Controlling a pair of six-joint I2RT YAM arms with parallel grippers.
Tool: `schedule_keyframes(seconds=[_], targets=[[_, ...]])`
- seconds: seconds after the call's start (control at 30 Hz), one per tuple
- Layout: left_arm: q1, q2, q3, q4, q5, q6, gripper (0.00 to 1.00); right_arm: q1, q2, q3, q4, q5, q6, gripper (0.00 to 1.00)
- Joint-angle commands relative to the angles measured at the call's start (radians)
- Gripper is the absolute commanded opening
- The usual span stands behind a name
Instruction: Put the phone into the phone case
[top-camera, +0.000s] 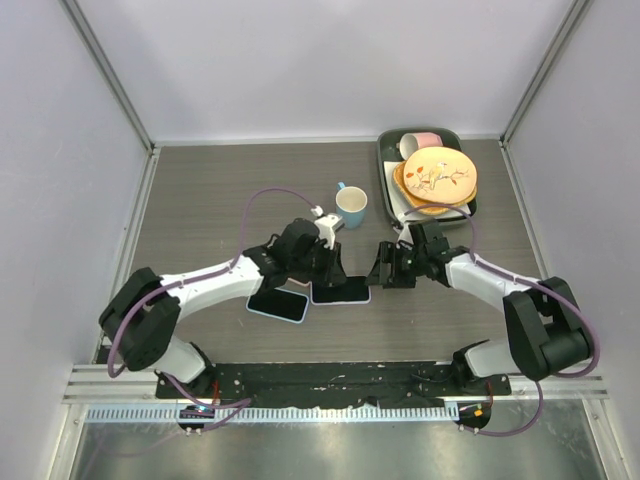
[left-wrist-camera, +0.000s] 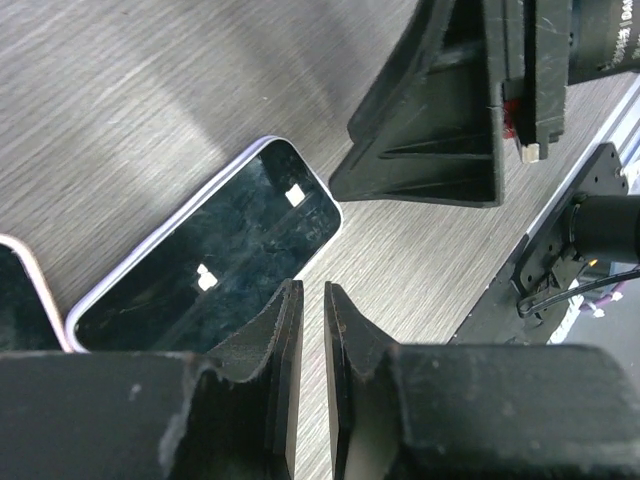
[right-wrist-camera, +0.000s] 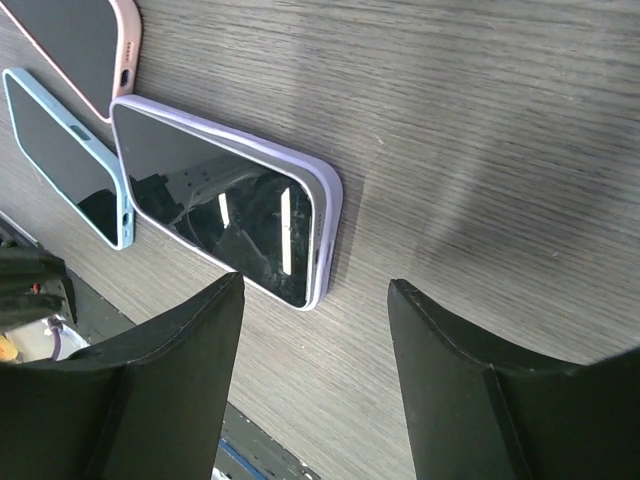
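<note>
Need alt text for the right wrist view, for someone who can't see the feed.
A phone in a lilac case lies flat, screen up, on the wood-grain table, just ahead of the open right gripper, which holds nothing. Beyond it, at the upper left, lie a phone in a light blue case and part of one in a pink case.

A blue mug (top-camera: 351, 206) is standing upright mid-table (top-camera: 220, 200). A dark tray (top-camera: 388, 160) is sitting at the far right corner, holding a pink cup (top-camera: 424, 141) and an orange floral plate (top-camera: 437, 178) (stacked on other plates, count unclear).
</note>
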Motion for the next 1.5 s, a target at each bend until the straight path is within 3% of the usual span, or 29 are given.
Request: schedule_keyframes(seconds=[0.0, 0.4, 0.93, 1.13, 1.47], targets=[[-0.043, 0.057, 0.083, -0.054, -0.032, 0.054, 0.18, 0.006, 0.038, 0.039, 0.017, 0.002, -0.022, 0.65], [-0.078, 0.218, 0.162, -0.133, -0.094, 0.079, 0.17, 0.018, 0.119, 0.068, 0.042, -0.005, -0.026, 0.65], [-0.078, 0.356, 0.197, -0.139, -0.178, 0.07, 0.14, 0.05, 0.26, 0.108, 0.03, 0.045, 0.001, 0.28], [-0.078, 0.416, 0.232, -0.217, -0.207, 0.06, 0.1, 0.096, 0.305, 0.096, 0.008, 0.107, 0.001, 0.2], [-0.078, 0.484, 0.205, -0.191, -0.143, 0.028, 0.1, 0.17, 0.377, 0.063, 0.047, 0.183, 0.045, 0.11]])
